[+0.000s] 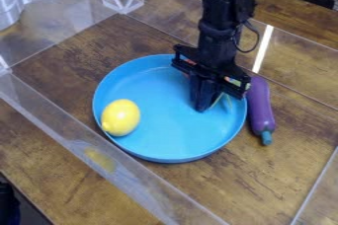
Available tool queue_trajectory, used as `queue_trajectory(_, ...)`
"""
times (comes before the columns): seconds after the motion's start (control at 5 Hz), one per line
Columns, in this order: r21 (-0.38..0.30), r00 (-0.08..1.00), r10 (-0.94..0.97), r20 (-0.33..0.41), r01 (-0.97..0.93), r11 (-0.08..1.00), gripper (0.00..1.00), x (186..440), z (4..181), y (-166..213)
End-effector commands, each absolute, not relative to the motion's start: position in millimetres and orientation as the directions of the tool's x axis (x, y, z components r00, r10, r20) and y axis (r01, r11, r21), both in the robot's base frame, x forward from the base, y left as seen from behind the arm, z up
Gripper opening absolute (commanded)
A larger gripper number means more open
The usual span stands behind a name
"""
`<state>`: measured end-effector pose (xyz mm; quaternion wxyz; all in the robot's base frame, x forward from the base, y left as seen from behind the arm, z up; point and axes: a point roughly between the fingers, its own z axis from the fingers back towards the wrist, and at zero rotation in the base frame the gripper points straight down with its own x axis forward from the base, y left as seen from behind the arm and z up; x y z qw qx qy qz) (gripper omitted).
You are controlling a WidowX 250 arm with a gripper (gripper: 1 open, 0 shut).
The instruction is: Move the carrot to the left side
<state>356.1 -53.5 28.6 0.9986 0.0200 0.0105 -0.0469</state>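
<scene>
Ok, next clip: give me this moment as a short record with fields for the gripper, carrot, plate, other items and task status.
gripper: shut, pointing straight down at the right side of the plate
carrot: partly visible; mostly hidden by the gripper fingers, so a grip cannot be confirmed
plate: blue, round, on the wooden table
lemon: yellow, lying on the left part of the plate
eggplant: purple, on the table just off the plate's right rim
task status: nothing orange shows on the left side yet
</scene>
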Motion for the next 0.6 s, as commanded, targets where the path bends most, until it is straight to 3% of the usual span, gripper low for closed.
queue_trajectory(0.0, 0.045, 0.998, -0.03, 0.046, 0.028, 0.999, 0.0, 358, 52.9, -43)
queue_trajectory(0.2, 0.049, 0.998, 0.014, 0.059, -0.017, 0.999, 0.0, 354, 60.6, -39)
queue_trajectory(0.4, 0.046, 0.997, 0.021, 0.08, -0.025, 0.999, 0.0, 357, 81.5, -45)
